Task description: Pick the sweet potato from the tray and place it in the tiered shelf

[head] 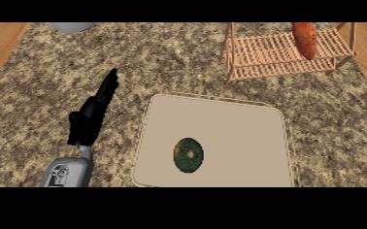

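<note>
Sweet potato is already lying on the shelf; the task is looking done.

The black left hand is resting beside the beige square tray, fingers straight, holding nothing; the right hand is not showing. The orange-red sweet potato is sitting on the wooden slatted tiered shelf. A dark green round vegetable is lying on the tray. No readable writing.

Orange sweet potato, beige tray, speckled brown granite counter, black robot hand

Elongated orange-red sweet potato lies on top slatted tier of light wooden tiered shelf, near its right edge. Beige rounded-square tray sits flat at counter's near edge, below the shelf.
</note>
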Robot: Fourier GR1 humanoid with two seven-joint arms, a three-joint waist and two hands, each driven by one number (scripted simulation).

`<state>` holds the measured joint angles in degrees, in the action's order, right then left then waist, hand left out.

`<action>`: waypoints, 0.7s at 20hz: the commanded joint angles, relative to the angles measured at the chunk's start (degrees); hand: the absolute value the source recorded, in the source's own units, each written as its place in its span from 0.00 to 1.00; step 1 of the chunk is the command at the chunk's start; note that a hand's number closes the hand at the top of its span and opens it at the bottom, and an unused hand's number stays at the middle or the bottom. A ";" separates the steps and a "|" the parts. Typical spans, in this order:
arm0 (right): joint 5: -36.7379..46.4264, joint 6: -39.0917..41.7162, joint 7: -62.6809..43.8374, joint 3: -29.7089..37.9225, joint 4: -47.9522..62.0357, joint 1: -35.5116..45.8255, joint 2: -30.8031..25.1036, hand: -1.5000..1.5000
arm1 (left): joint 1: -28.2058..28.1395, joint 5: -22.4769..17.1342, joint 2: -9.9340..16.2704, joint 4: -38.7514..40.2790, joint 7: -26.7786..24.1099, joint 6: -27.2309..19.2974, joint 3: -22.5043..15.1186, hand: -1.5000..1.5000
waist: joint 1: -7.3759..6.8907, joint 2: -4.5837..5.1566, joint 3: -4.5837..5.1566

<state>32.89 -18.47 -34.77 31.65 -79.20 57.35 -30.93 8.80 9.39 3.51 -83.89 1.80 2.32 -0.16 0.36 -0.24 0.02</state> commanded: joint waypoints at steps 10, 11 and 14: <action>-18.91 27.87 -11.68 21.09 -6.80 -18.64 -19.67 0.00 | -1.59 -0.87 1.41 -0.98 -1.02 -0.05 2.09 0.50 | 1.70 -0.30 -0.08; -19.44 29.36 -8.23 22.21 -5.81 -21.59 -20.21 0.00 | 0.78 0.44 -0.43 -0.79 2.36 -1.48 0.46 0.50 | 1.62 -0.15 -0.11; -23.84 34.83 -4.58 27.93 -2.48 -26.18 -23.10 0.00 | 0.23 0.78 -0.44 0.00 0.34 -1.30 0.10 0.50 | 1.08 0.01 -0.08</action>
<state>14.27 9.73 -43.02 53.26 -84.25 37.31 -50.63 8.99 9.50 3.42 -84.61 3.06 1.28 0.55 1.87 -0.45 -0.04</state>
